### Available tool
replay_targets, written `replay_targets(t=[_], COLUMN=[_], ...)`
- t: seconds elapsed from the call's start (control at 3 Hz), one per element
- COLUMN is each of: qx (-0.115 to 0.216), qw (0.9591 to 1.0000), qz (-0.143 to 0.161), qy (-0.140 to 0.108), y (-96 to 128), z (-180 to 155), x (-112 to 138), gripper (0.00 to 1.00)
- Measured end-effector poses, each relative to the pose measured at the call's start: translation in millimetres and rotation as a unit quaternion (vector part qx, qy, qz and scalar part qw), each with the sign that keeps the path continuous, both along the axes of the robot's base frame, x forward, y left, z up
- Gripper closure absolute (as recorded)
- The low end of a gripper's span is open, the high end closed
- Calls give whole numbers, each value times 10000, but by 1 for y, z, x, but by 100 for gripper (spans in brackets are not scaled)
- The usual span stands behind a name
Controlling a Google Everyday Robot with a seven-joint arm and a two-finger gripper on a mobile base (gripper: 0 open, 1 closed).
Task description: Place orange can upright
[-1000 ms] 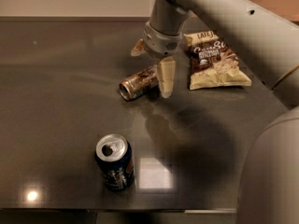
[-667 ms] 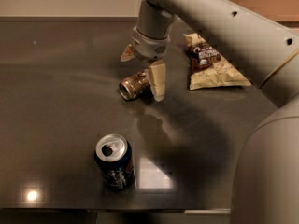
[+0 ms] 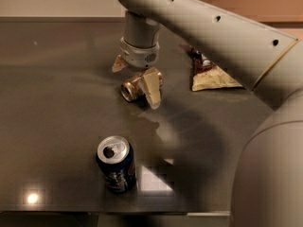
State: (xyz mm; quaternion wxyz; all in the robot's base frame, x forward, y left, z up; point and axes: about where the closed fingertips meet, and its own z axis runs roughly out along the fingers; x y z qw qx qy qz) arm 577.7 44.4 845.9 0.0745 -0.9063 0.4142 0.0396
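Two cans are sitting on the dark grey table (image 3: 57, 108), w/ one snack bag (image 3: 211, 77) further back on the right side. The orange can (image 3: 132, 87) is lying on its side, approx. mid-table, not upright; its silver top is facing the lower left and its body is angling away toward the upper right. The gripper (image 3: 136, 88) is hanging right over it, pointing down from the wrist. The claw is standing wide: one of the fingers (image 3: 152, 90) is sitting in front of the can's far end and hiding part of it, while the other finger is showing behind and to the left of the can, w/ a gap visible btwn it and the can. So the can is lying btwn the two pale pads, and the claw is not clamping it. Can't tell whether the near finger is touching the can or just overlapping it in view.

The blue can (image 3: 116, 167) is standing upright near the table's front edge, well apart from the orange can, its tab opening facing up. The arm (image 3: 213, 27) is reaching in from the upper right, crossing above the snack bag and covering part of it. The robot's pale body (image 3: 272, 174) is filling the lower right corner.
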Motion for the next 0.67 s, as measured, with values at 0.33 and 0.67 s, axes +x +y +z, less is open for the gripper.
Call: replay_targets(t=[0.33, 0.67], qx=[-104, -179], qw=[9999, 9997], qz=[112, 140], qy=[-25, -68], y=[4, 2], z=[-4, -5], x=[-4, -3], gripper=[17, 41])
